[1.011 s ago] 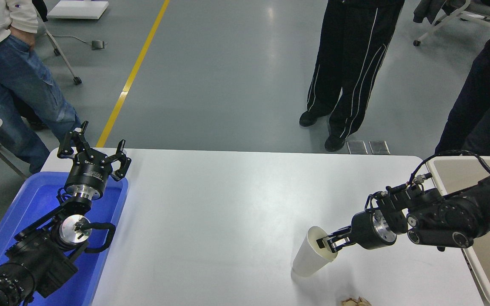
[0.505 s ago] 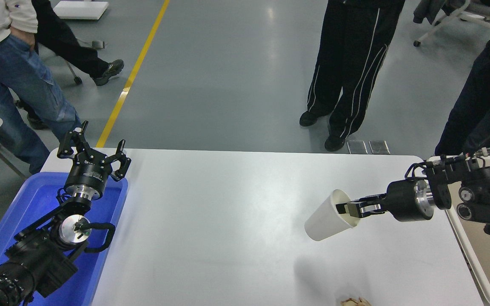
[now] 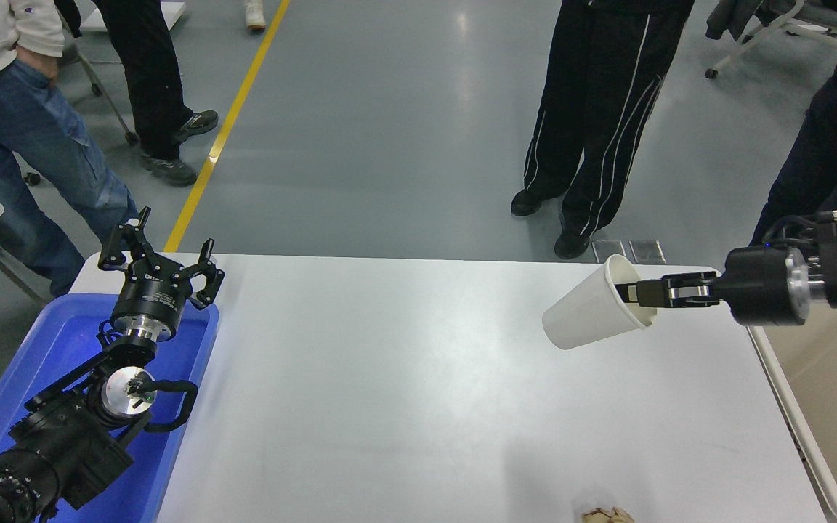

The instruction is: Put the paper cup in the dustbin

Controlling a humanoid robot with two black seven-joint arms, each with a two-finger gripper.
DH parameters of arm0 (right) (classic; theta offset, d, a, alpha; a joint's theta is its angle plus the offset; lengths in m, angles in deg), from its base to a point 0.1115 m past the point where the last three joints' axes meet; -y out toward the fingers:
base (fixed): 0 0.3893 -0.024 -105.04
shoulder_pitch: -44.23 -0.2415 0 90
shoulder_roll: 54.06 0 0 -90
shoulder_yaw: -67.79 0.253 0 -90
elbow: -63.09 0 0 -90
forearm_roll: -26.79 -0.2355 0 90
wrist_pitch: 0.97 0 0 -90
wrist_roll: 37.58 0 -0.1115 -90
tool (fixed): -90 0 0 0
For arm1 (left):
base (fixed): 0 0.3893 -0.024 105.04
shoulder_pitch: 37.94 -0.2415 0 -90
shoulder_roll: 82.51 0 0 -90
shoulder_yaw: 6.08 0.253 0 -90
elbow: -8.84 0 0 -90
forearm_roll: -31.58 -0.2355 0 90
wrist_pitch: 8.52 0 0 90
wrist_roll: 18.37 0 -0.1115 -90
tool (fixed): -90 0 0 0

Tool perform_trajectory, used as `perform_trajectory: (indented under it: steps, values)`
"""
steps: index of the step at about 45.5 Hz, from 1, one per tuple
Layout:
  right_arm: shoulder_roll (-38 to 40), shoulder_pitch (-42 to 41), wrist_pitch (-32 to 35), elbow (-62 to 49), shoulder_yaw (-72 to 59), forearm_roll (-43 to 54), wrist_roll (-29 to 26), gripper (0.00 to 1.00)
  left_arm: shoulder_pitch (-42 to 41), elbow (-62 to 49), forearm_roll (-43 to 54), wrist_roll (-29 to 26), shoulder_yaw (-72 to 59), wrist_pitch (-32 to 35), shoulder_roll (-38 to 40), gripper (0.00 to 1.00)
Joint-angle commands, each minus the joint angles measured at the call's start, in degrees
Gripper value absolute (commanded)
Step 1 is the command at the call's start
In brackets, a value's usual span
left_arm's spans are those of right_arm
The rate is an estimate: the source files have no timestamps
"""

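The white paper cup (image 3: 589, 314) hangs in the air over the table's right part, tipped on its side with its mouth toward the right. My right gripper (image 3: 636, 293) is shut on the cup's rim, one finger inside the mouth, and the arm comes in from the right edge. The beige dustbin (image 3: 800, 425) stands at the table's right edge, to the right of and below the cup; only its left part shows. My left gripper (image 3: 160, 263) is open and parked at the lower left over the blue tub.
A bright blue tub (image 3: 62, 341) sits at the table's left end under the left arm. A small crumpled brownish scrap (image 3: 606, 516) lies at the front edge. Several people stand beyond the far edge (image 3: 600, 131).
My right gripper has lifted the cup off the table and carried it up and to the right, tipping it further sideways. A person has walked across at the top left.
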Motion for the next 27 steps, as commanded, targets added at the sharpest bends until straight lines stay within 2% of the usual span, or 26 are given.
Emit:
perform_trajectory:
  steps: [1, 10, 15, 27]
  values:
    - [2.1, 0.6, 2.0, -0.1, 2.1, 0.2, 0.2, 0.00, 0.0, 0.0, 0.0, 0.0, 0.0, 0.0, 0.0, 1.00]
    - [3.0, 3.8, 1.9, -7.2, 2.5, -0.6, 0.5, 0.00, 0.0, 0.0, 0.0, 0.0, 0.0, 0.0, 0.0, 1.00]
    - [4.0, 4.5, 2.2, -11.7, 2.5, -3.0, 3.0, 0.00, 0.0, 0.0, 0.0, 0.0, 0.0, 0.0, 0.0, 1.00]
    - [4.4, 13.7, 2.2, -26.8, 2.7, -9.2, 3.6, 0.00, 0.0, 0.0, 0.0, 0.0, 0.0, 0.0, 0.0, 1.00]
